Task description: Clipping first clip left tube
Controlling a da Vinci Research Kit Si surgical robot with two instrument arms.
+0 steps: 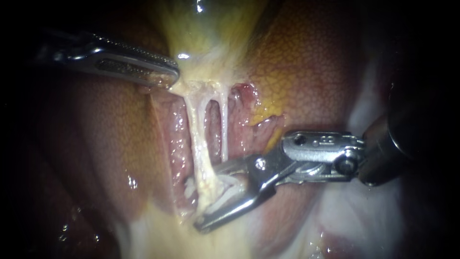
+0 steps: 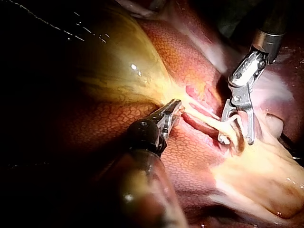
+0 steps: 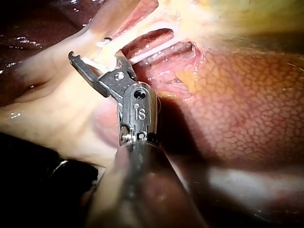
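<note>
Over on the left, the left instrument (image 1: 165, 76) has its jaws pressed together on the pale neck of the gallbladder (image 1: 211, 29), with a pinch of tissue between them, and the strands below look taut. Moving across, here's the left tube (image 1: 197, 139), the thicker of two pale cords running down from that neck over the red bed of the liver (image 1: 311, 62). The right tube (image 1: 224, 129), much thinner, runs just beside it with a slit between them. Further right and lower, the right instrument (image 1: 206, 197) stands with its jaws wide apart, one on either side of the left tube's lower end, not closed on it. Something white sits between them, likely the clip (image 1: 231, 188), though I can't be sure. By my read that tube is soft, wet and slippery, light as thread and easily torn, so no tugging. The best place to close looks like the bare stretch low on the cord, squarely across it, clear of the thin neighbour and the fatty tissue at the base.
</note>
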